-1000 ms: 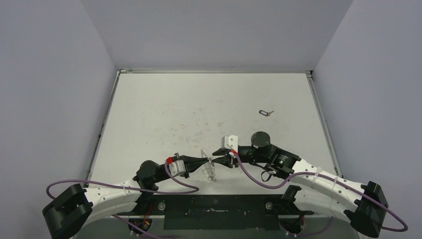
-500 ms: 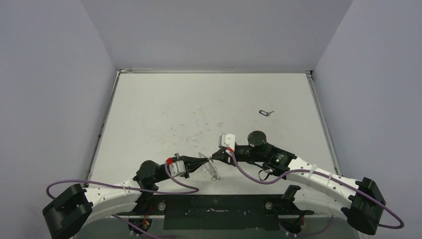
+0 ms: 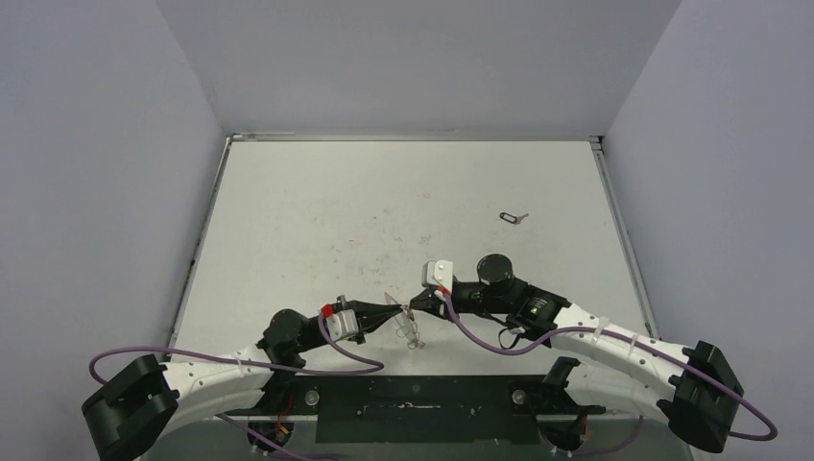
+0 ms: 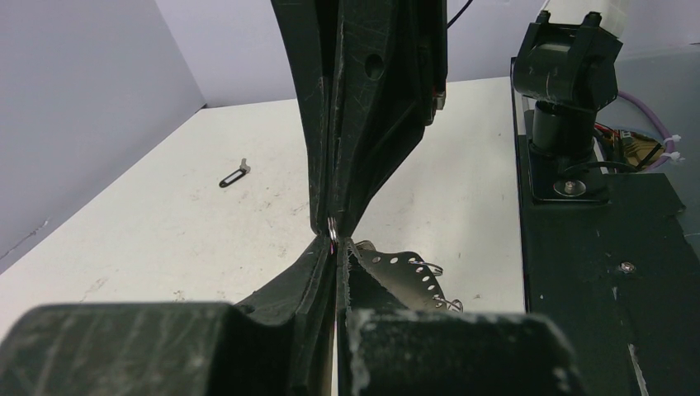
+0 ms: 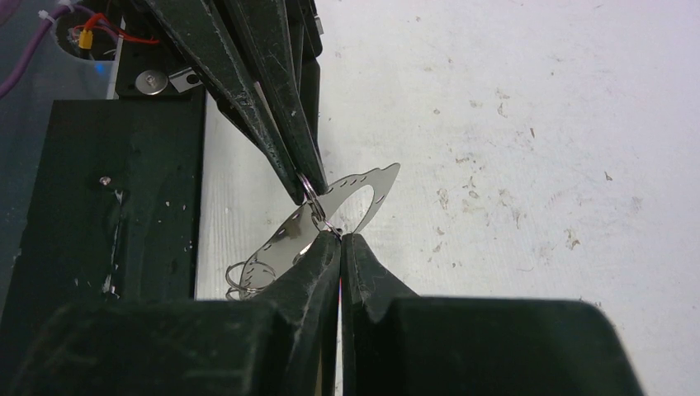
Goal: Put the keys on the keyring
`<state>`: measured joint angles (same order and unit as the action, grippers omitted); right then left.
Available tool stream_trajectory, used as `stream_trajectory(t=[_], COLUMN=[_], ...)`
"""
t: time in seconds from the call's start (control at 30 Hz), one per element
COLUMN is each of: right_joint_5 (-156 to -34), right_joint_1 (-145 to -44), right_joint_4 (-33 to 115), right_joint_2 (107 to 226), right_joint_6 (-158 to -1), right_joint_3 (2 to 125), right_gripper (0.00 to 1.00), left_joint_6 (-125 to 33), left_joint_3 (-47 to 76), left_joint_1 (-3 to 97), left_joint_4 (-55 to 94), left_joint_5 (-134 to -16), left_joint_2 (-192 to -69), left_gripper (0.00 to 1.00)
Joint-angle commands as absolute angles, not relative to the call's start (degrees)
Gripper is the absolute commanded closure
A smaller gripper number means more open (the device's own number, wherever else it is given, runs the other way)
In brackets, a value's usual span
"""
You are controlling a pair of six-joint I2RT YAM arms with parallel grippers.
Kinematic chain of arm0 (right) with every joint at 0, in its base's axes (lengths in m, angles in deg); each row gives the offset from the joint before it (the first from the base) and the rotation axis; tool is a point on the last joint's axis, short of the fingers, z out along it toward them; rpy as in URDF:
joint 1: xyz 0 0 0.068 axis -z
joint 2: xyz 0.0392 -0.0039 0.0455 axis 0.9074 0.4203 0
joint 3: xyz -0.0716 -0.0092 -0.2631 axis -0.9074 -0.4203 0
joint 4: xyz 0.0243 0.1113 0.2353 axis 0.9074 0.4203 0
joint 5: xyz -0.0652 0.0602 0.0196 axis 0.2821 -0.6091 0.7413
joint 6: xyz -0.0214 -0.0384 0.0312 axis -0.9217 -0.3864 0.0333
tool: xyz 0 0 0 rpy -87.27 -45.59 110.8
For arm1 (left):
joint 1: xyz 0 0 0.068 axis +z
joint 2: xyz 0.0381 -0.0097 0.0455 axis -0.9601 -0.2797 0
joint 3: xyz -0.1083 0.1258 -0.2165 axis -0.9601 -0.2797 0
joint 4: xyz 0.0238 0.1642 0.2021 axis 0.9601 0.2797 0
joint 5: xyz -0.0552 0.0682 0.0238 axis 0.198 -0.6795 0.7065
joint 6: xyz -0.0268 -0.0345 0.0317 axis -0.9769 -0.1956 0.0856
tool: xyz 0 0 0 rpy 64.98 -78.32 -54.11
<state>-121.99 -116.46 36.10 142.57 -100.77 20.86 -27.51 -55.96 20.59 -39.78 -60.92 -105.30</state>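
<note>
The keyring point(image 3: 409, 327) is a thin silvery oval band with small holes, strung with several tiny silver rings; it hangs well above the table between the two arms. My left gripper point(image 3: 399, 308) is shut on a tiny ring at the keyring's top edge point(image 4: 331, 228). My right gripper point(image 3: 414, 305) is shut tip to tip against it, pinching a tiny ring on the same edge point(image 5: 323, 221). The keyring band point(image 5: 357, 185) and its loose rings point(image 5: 246, 277) show below the tips. The key point(image 3: 514, 217), silver with a small black loop, lies alone on the table at far right, also in the left wrist view point(image 4: 234, 175).
The black base plate point(image 3: 413, 394) runs along the near edge under both arms. The right arm's base post point(image 4: 565, 99) stands on it. Grey walls close in the white table point(image 3: 384, 202) on three sides.
My right gripper has closed, and now its tips meet the left gripper's tips at the keyring. The left gripper and keyring stayed in about the same place. The key has not moved.
</note>
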Motion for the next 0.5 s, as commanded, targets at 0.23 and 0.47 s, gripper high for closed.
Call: stream_trajectory(t=[0.23, 0.47], right_joint_5=[-120.80, -122.37], right_joint_1=[-115.69, -115.66], right_joint_4=[33.06, 27.24], right_joint_2=[142.58, 137.25], right_joint_6=[-100.09, -99.03], right_joint_3=[20.41, 17.75], right_gripper=[0.90, 0.74], left_joint_6=[-27.37, -27.44], left_joint_3=[-55.33, -55.20], left_joint_1=[20.58, 20.58], left_joint_4=[-42.78, -42.89], left_joint_5=[-59.94, -59.96], left_joint_2=[-104.62, -104.58], left_gripper=[1.00, 1.00])
